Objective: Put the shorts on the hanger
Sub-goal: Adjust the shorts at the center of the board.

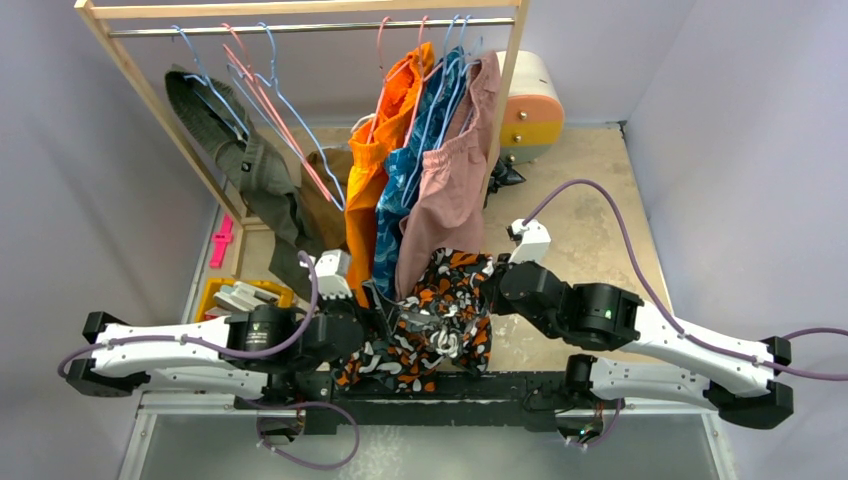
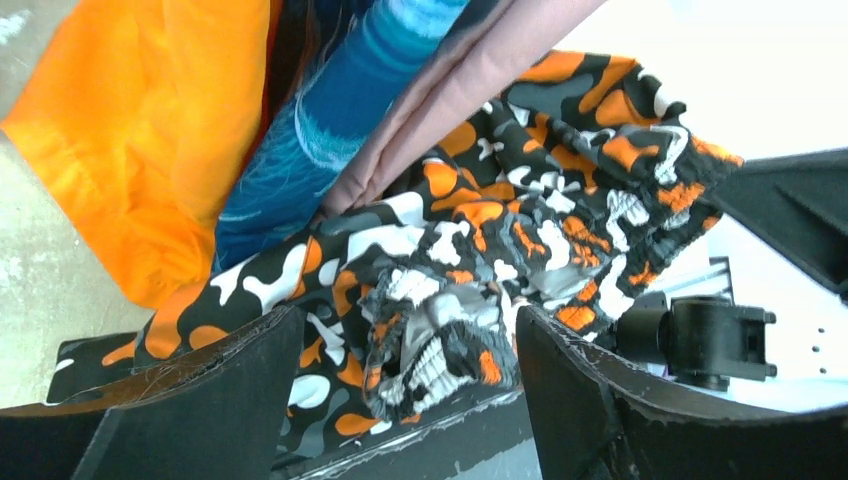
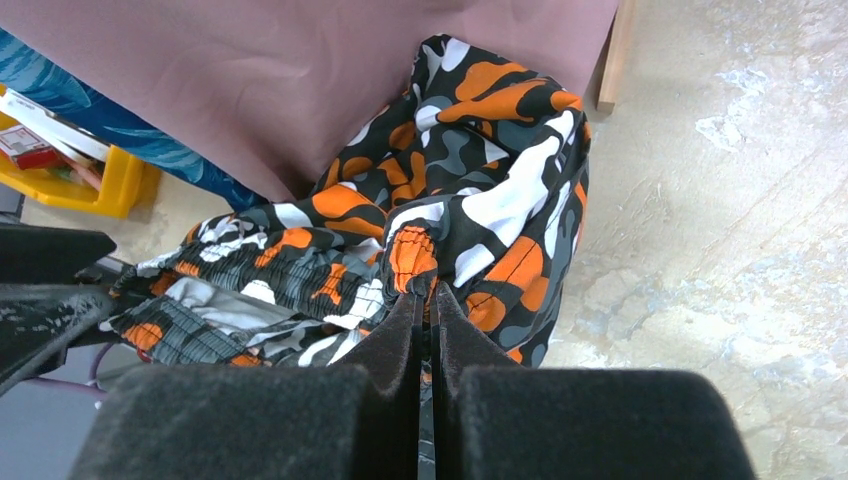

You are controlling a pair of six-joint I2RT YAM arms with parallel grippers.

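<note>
The camouflage shorts [image 1: 440, 310] hang bunched between my two grippers at the near table edge, below the hanging clothes. My right gripper [image 1: 492, 285] is shut on a fold of their elastic waistband [image 3: 412, 255]; its jaws [image 3: 425, 295] are pressed together on the cloth. My left gripper [image 1: 388, 318] is open [image 2: 410, 345]. A gathered lump of the waistband [image 2: 450, 340] lies between its fingers [image 2: 230, 390] without being pinched. Empty light-blue wire hangers [image 1: 305, 135] hang on the rail at the left.
A wooden rack [image 1: 130, 70] holds an olive garment [image 1: 240, 160], pink-red hangers [image 1: 275, 110], orange shorts [image 1: 385, 130], a blue patterned garment [image 1: 405, 195] and dusty-pink shorts [image 1: 450, 190]. A yellow bin [image 1: 215, 295] sits left, a white and orange box [image 1: 530, 100] behind.
</note>
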